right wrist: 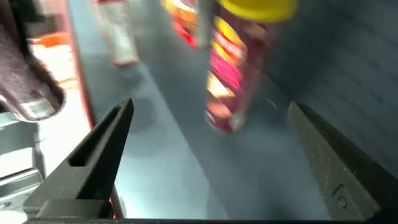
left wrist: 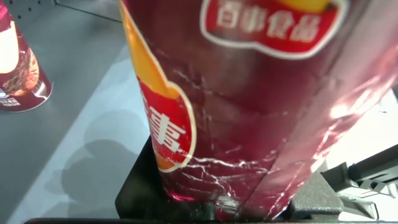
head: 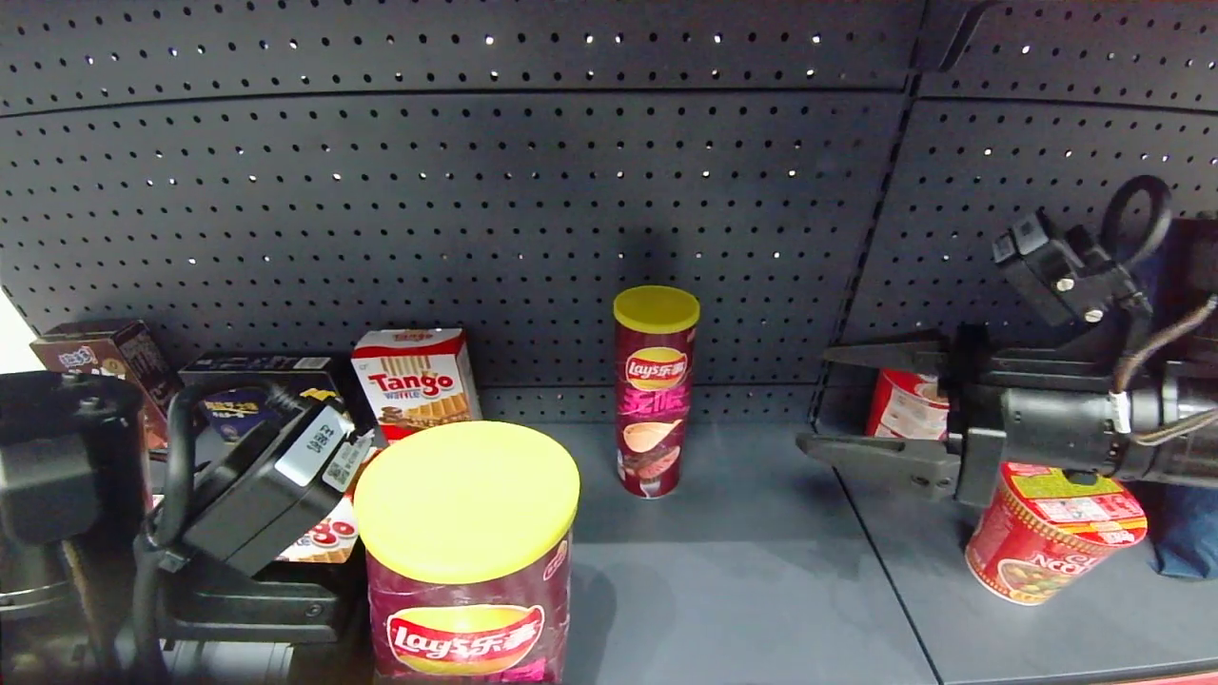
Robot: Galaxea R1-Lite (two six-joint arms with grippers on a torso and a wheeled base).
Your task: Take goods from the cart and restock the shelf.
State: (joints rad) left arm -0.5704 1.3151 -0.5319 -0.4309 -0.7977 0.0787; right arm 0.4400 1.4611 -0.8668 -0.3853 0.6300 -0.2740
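A dark red crisp can with a yellow lid is held up in front of the shelf's left part, and my left gripper is shut on its lower part. In the left wrist view this can is very close. A second can of the same kind stands upright farther back on the grey shelf, also visible as the can and the can. My right gripper hangs open to the right of that second can, apart from it, with nothing between its fingers.
A wafer box and dark snack boxes stand at the back left. Two red noodle cups sit near the right arm. The perforated back panel closes the shelf behind. Bare shelf lies between the cans and the right gripper.
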